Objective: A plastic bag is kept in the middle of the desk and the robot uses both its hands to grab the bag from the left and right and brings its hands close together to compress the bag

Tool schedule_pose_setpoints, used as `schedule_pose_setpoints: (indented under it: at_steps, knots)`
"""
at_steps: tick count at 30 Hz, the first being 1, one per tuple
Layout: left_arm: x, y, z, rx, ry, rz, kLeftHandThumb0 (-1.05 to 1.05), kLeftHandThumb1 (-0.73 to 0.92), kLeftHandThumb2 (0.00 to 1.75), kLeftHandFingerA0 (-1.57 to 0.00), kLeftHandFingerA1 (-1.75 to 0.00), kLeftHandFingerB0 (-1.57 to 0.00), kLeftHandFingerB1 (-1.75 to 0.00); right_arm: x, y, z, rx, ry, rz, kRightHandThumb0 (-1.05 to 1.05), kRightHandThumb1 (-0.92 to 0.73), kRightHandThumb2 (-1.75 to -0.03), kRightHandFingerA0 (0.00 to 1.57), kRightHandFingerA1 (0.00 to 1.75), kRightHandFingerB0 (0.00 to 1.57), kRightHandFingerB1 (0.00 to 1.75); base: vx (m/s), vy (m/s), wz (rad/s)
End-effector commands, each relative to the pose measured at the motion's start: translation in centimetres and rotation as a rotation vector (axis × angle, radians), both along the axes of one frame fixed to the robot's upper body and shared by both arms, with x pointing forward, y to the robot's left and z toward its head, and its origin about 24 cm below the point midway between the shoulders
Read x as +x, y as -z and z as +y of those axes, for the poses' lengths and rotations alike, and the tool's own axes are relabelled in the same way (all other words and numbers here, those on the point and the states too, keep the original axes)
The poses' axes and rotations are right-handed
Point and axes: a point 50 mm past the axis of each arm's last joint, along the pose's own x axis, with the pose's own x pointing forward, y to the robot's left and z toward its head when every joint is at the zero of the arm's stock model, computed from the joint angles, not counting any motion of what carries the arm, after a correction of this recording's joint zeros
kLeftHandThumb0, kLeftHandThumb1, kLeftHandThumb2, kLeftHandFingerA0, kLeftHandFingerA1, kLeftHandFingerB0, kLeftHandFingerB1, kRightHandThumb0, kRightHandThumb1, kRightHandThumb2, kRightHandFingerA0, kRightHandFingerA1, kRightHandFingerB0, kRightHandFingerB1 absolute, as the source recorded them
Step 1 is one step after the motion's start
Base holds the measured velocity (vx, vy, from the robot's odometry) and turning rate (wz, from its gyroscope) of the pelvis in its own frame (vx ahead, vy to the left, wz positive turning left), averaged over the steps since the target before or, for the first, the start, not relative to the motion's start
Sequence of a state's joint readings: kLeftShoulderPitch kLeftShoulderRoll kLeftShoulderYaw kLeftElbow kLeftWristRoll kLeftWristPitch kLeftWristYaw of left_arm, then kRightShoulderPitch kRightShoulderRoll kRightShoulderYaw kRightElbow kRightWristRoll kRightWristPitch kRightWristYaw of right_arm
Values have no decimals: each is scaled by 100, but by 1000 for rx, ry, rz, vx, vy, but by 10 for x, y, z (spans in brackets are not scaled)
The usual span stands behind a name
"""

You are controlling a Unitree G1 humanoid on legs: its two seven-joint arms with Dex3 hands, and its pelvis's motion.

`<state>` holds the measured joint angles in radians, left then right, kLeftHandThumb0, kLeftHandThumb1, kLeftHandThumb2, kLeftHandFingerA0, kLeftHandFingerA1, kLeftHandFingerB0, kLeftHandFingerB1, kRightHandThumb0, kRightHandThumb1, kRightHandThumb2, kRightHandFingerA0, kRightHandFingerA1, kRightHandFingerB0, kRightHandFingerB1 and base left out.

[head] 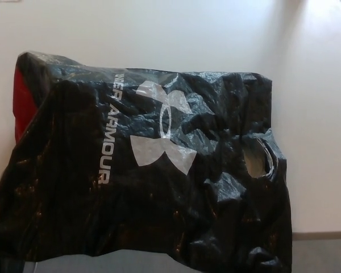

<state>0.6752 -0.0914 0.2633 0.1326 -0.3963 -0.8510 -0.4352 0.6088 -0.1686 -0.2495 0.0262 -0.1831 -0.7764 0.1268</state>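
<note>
A large black plastic bag (74,193) with a white logo and lettering lies crumpled across the white desk (159,34), filling most of the head view. A red panel (23,108) shows at its far left end. An oval handle cut-out (256,156) gapes near its right side. The bag's near edge hangs over the desk's front edge at the bottom of the picture. Of my hands, only a dark part of the left one shows at the bottom left corner.
The desk's front edge (324,233) runs along the lower right, with grey floor (324,256) below it. Bare white desk surface lies beyond the bag and to its right.
</note>
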Motion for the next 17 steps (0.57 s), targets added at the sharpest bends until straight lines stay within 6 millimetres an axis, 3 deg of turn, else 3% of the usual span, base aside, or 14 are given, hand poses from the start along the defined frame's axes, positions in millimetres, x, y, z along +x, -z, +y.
schedule_pose_setpoints:
  at_steps: [1,17]
  knots:
    - [3,-14,0,139,20,-133,-71,92,74,-22,-39,-17,-31,0,-7,7,-136,-92,-80,-85,-91,-119,0,12,0,15,0,0,0]
    - [2,-12,1,173,29,-153,-70,92,74,-22,-40,-18,-32,-2,-5,8,-176,-90,-95,-82,-88,-118,3,20,3,21,0,0,0]
